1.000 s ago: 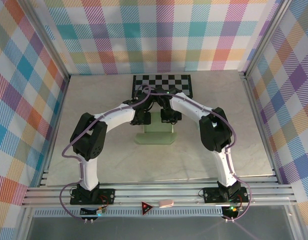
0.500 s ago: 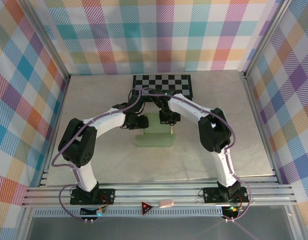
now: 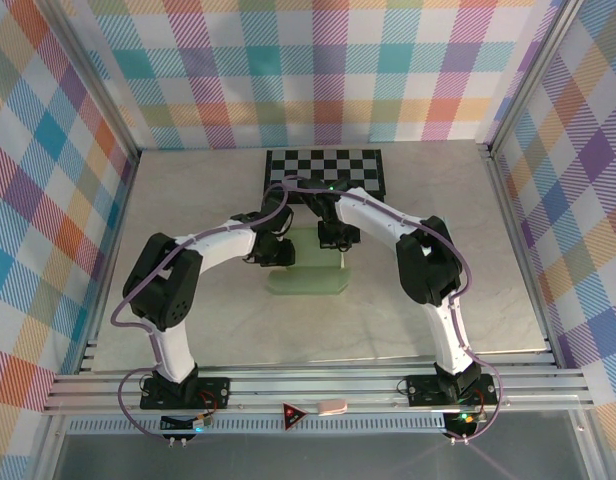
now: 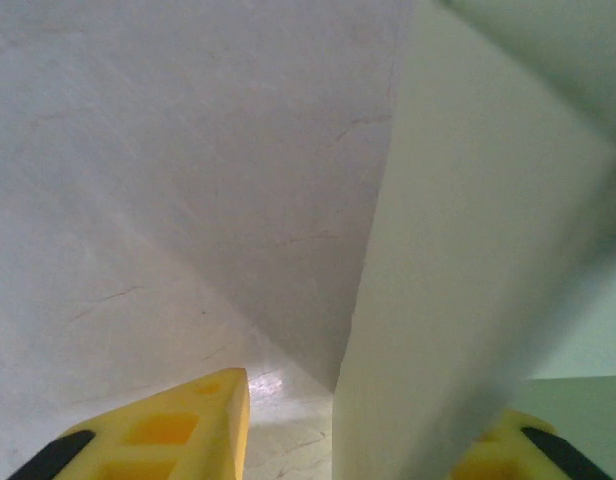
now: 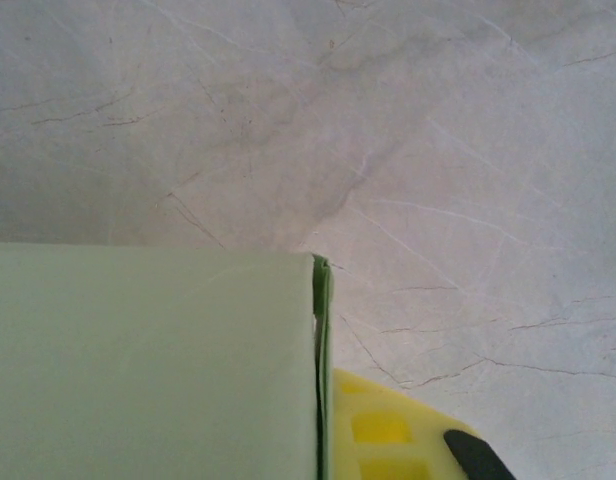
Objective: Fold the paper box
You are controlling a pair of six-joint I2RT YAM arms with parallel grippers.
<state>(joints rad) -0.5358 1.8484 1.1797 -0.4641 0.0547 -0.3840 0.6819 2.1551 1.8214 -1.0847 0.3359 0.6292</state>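
R jaws pinch box (image 5: 148,360), L jaws apart

The light green paper box (image 3: 308,281) lies mid-table (image 3: 188,300), flat part toward 6 o'clock; its 9 o'clock flap maybe stands up.

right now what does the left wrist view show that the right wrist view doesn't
Left wrist, not right wrist: both left fingers standing apart, with a raised pale green panel of the paper box between them, close against one and clear of the other.
Right wrist, not left wrist: the box's doubled edge, its layers visible, with one of the right fingers peeking out beside it.
Both: the pale green box up close, and the marbled table behind it.
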